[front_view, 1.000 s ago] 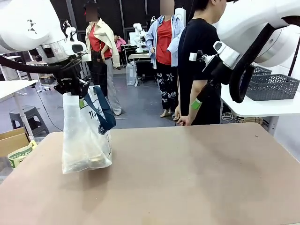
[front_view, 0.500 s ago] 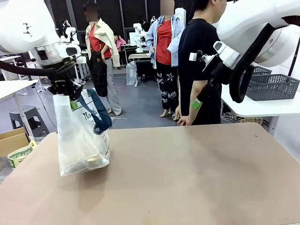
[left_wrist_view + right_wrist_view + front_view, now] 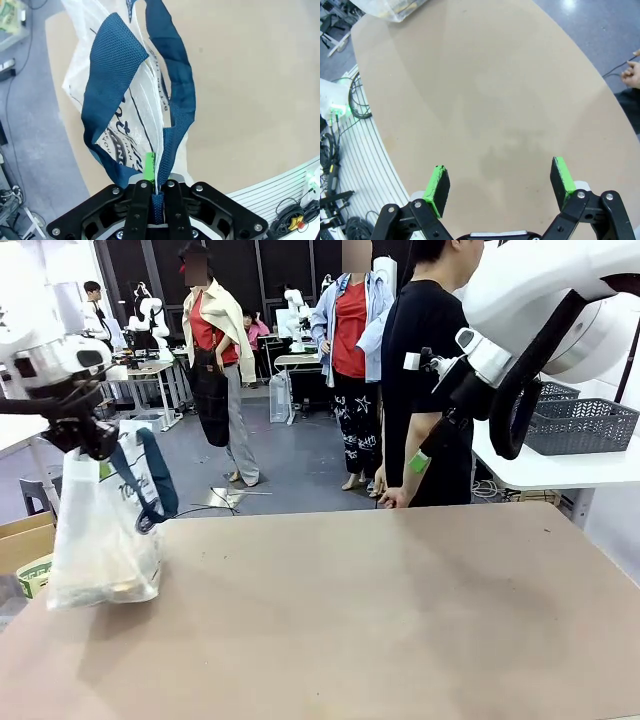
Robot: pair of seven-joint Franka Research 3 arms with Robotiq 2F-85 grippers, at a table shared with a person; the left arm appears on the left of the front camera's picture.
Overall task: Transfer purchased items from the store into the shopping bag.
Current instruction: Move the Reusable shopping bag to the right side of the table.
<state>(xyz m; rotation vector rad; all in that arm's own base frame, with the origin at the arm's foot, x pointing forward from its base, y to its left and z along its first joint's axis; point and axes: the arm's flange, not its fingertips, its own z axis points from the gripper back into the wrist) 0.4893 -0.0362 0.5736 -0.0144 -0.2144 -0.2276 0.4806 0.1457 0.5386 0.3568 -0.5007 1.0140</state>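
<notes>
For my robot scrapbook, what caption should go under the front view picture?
The left tool lifts the shopping bag by its navy handle at the table's left edge while a person stands across.

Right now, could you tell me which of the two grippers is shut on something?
The left gripper: its fingers pinch the bag by its navy handle, holding it up. The right gripper is open above the bare table.

Left arm (image 3: 60, 390) carried shopping bag (image 3: 100, 530) leftward to table edge.
</notes>
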